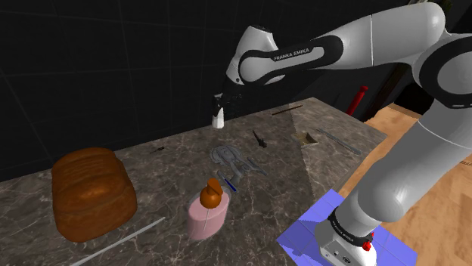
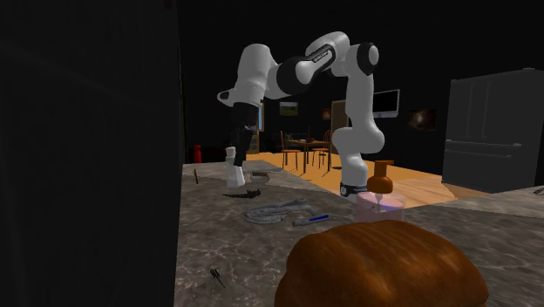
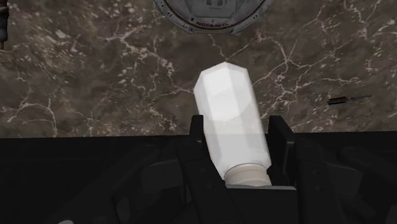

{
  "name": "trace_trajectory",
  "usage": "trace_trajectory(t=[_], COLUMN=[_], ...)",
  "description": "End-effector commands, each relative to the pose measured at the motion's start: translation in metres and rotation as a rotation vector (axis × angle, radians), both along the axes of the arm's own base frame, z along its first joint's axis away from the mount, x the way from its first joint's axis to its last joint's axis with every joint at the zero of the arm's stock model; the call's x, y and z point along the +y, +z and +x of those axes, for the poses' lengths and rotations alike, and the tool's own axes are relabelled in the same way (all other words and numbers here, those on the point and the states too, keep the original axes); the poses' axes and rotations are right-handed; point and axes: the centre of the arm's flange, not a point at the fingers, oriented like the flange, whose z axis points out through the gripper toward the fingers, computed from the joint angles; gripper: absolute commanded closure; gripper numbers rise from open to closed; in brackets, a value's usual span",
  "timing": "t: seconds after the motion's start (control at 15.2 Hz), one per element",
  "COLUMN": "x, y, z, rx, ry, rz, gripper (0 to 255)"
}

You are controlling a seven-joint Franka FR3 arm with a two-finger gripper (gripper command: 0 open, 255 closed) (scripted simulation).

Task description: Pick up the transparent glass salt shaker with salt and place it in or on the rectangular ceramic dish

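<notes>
A white salt shaker (image 3: 230,114) sits tilted between my two black fingers, which clasp its sides near the cap. My gripper (image 3: 238,130) is shut on it. In the shoulder view the shaker (image 1: 219,117) hangs under the gripper (image 1: 225,100) near the far edge of the dark marble counter (image 1: 174,162). The second exterior view has the shaker (image 2: 234,166) low over the counter below the gripper (image 2: 237,144); I cannot tell whether its base touches. A small flat rectangular dish (image 1: 308,137), brownish inside, lies toward the shoulder view's right.
A grey starship model (image 1: 234,159) lies mid-counter beside a blue pen (image 1: 229,182). A pink soap dispenser (image 1: 208,211) with a brown pump and a brown loaf (image 1: 91,193) stand nearer. Small dark tools (image 1: 259,140) lie scattered. A black area lies beyond the counter.
</notes>
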Motion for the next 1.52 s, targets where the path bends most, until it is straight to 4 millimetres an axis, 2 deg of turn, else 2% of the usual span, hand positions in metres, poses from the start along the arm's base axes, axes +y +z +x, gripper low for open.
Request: trace_trajectory(t=[0.0, 1.45], x=[0.001, -0.254], y=[0.006, 0.014], z=[0.000, -0.138], rx=[0.000, 0.000], ry=[0.000, 0.000], rz=[0.000, 0.000], gripper=[255, 255])
